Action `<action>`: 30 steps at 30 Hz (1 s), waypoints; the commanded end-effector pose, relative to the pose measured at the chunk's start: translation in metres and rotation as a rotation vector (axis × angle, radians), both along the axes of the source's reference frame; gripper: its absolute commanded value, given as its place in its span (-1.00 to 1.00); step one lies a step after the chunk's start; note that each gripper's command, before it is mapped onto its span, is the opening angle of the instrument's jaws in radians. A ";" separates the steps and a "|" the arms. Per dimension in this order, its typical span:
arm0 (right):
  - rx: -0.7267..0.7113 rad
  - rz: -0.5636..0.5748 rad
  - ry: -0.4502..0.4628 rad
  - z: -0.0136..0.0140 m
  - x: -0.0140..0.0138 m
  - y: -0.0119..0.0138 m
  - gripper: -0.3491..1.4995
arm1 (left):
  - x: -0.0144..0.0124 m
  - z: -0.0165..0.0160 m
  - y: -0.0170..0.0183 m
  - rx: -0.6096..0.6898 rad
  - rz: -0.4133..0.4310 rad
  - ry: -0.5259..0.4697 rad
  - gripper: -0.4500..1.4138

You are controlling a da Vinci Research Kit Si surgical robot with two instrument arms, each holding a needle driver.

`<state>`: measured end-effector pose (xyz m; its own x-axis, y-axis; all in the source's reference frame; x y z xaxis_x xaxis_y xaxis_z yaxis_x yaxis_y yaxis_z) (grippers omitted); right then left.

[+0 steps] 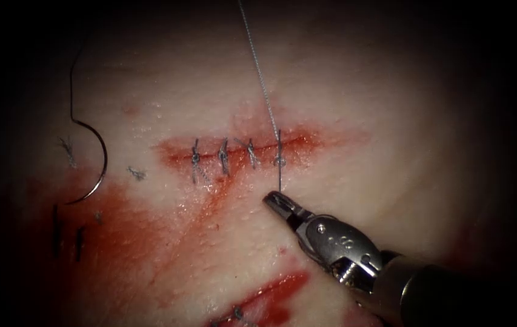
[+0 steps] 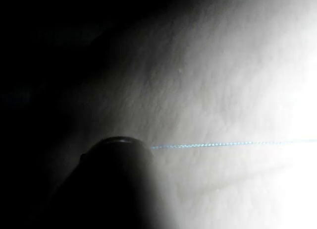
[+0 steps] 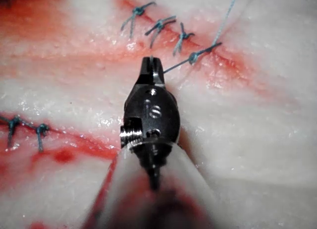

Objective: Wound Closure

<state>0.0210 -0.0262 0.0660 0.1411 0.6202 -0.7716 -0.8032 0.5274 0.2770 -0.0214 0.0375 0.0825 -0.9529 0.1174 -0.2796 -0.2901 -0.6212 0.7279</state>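
Needle (image 1: 91, 163) free, left; right gripper (image 1: 272, 199) seemingly grips thread (image 1: 279, 172).

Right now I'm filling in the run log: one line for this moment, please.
right tool: shut on thread below fourth knot | needle: free on tissue, left of cut

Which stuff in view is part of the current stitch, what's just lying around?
In use: thin grey thread, taut off fourth knot; right arm's metal end effector, shut on its tail; left arm's dark end effector, thread leading from it; cut in pale tissue.
Lying about: curved steel needle, loose on the tissue left of the cut; cut thread ends; finished stitches; red fluid.
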 end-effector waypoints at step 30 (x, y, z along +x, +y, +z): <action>0.111 -0.092 -0.102 0.0035 -0.0007 -0.0092 -1.00 | 0.0019 0.0007 0.0068 -0.036 0.023 0.094 -1.00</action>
<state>0.0195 -0.0354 0.0689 0.2781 0.6810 -0.6775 -0.7807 0.5711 0.2537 -0.0191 0.0430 0.0832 -0.9781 0.0862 -0.1895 -0.2025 -0.6055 0.7696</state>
